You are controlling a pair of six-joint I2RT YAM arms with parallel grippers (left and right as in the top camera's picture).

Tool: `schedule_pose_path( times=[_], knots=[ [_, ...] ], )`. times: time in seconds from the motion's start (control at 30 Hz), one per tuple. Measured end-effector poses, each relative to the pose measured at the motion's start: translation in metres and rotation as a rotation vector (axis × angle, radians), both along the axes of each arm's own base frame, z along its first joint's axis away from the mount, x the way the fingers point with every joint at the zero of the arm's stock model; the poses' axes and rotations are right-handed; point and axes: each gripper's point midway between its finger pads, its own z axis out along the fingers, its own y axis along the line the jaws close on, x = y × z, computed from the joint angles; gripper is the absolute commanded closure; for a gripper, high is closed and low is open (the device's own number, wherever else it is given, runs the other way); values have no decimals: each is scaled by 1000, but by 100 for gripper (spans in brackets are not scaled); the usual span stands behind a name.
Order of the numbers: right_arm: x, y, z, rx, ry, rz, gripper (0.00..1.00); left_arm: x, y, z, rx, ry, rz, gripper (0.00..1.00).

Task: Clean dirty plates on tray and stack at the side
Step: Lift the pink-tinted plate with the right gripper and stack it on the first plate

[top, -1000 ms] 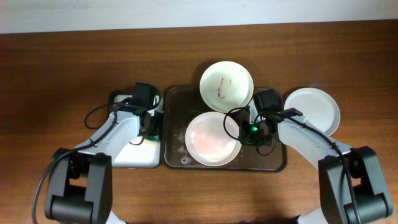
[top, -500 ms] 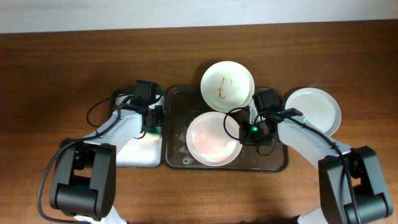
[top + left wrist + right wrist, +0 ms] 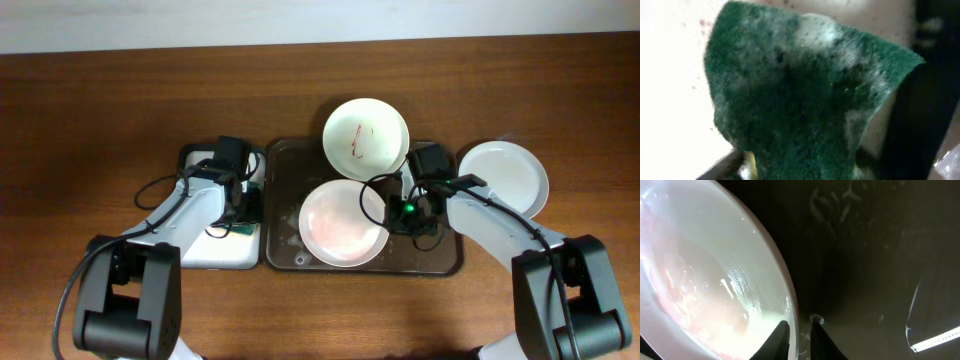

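Dark wood-grain tabletop (image 3: 100, 100) runs under both arms. The right gripper (image 3: 800, 330) has its tips drawn almost together on the rim of the pinkish-white plate (image 3: 700, 270), one tip inside the rim and one outside. That plate lies wet and free of streaks in the middle of the tray (image 3: 440, 258).

The left gripper (image 3: 241, 203) appears clamped on the green sponge (image 3: 805, 100), which stands soapy right in front of its camera and hides the fingers themselves. It hangs over the small white tray (image 3: 200, 250), at nine o'clock from the big one.

Half a second ago this arm leaned toward three o'clock, up against the big tray's edge; it has since drawn back toward six o'clock, and the sponge now pokes out on that side. The right arm and all three plates have stayed where they were. My reading is that the pink plate's scrub is finished and the sponge is being parked.

The mint plate (image 3: 365, 137), at twelve o'clock and overhanging the tray's far rim, carries red streaks and is not yet cleaned. The white plate (image 3: 502, 178) sits on bare wood at two o'clock, starting the stack.

No brand, label or writing can be read; a green light (image 3: 408, 208) glows on the right wrist.
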Motion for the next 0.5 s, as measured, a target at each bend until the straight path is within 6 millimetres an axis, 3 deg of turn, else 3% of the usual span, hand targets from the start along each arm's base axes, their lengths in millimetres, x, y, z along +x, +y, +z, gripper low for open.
schedule_pose_path(
  times=[0.1, 0.2, 0.23, 0.27, 0.3, 0.33, 0.43, 0.5],
  knots=[
    [-2, -1, -1, -2, 8, 0, 96, -3, -1, -1, -8, 15, -3, 67],
    [-3, 0, -2, -2, 11, 0, 96, -4, -2, -1, -15, 18, -5, 93],
    [-3, 0, -2, -2, 11, 1, 96, -4, -3, -1, -18, 18, -4, 95],
    [-3, 0, -2, -2, 11, 1, 96, -4, -3, -1, -19, 17, 0, 88],
    [-3, 0, -1, -2, 11, 1, 96, -4, -3, -1, -20, 17, -3, 37],
    [-3, 0, 0, -3, 14, 1, 96, -4, -4, -1, -22, 17, -2, 29],
    [1, -4, 13, -34, -7, 5, 96, -5, -3, -2, -19, 19, -2, 25],
    [16, -12, 45, -83, -103, 2, 96, -6, -2, -2, -16, 22, -1, 20]
  ],
)
